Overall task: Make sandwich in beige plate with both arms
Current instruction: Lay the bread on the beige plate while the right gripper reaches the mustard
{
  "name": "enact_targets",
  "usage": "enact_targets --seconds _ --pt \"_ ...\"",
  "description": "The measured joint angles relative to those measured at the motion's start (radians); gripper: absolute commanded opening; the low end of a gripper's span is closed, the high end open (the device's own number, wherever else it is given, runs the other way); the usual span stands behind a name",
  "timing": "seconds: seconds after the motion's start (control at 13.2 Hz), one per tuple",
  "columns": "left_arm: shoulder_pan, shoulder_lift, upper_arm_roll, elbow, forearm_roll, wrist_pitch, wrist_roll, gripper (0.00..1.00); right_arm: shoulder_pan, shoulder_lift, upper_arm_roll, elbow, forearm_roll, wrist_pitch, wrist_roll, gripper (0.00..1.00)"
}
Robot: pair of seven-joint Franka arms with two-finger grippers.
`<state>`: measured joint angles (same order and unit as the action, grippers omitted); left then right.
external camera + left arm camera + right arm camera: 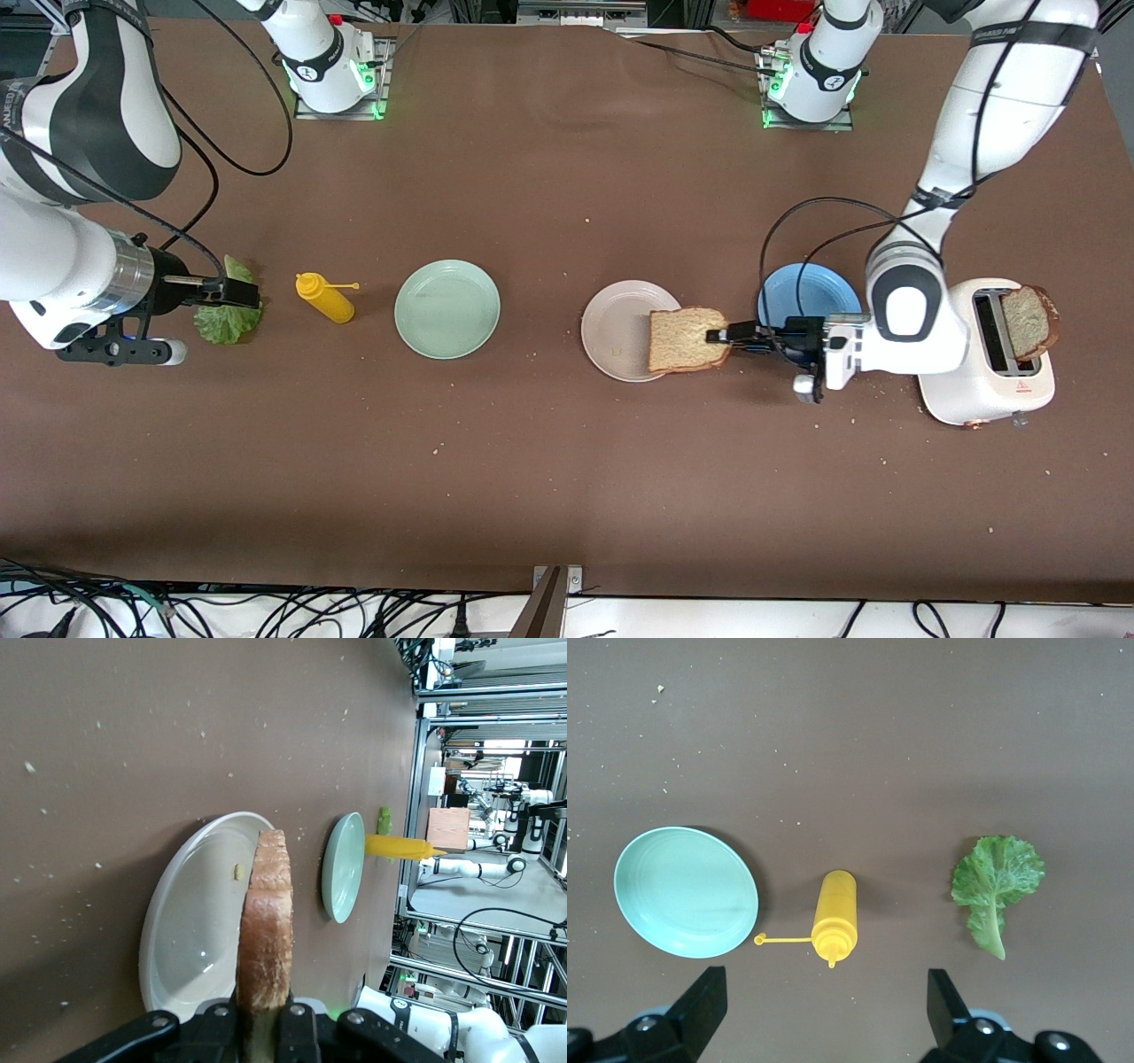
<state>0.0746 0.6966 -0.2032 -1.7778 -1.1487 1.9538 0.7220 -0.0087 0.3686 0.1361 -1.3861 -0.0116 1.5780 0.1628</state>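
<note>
The left gripper [719, 336] is clamped on a slice of toast [687, 339], holding it over the edge of the beige plate [616, 332]. The right gripper [251, 293], fingers spread and empty, hangs over a lettuce leaf [226, 321] on the counter [567, 478].
</note>
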Motion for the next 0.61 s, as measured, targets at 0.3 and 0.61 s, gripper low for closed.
enact_targets --seconds 0.3,0.61 --pt "-0.089 0.02 -0.001 -0.044 -0.122 0.081 0.031 0.15 0.0 0.003 0.0 -0.003 -0.016 -0.005 -0.033 1.0" --pt "-0.11 0.035 0.002 -0.047 -0.132 0.117 0.052 1.0 -0.001 0.005 0.0 -0.01 -0.028 -0.024 -0.305 1.0"
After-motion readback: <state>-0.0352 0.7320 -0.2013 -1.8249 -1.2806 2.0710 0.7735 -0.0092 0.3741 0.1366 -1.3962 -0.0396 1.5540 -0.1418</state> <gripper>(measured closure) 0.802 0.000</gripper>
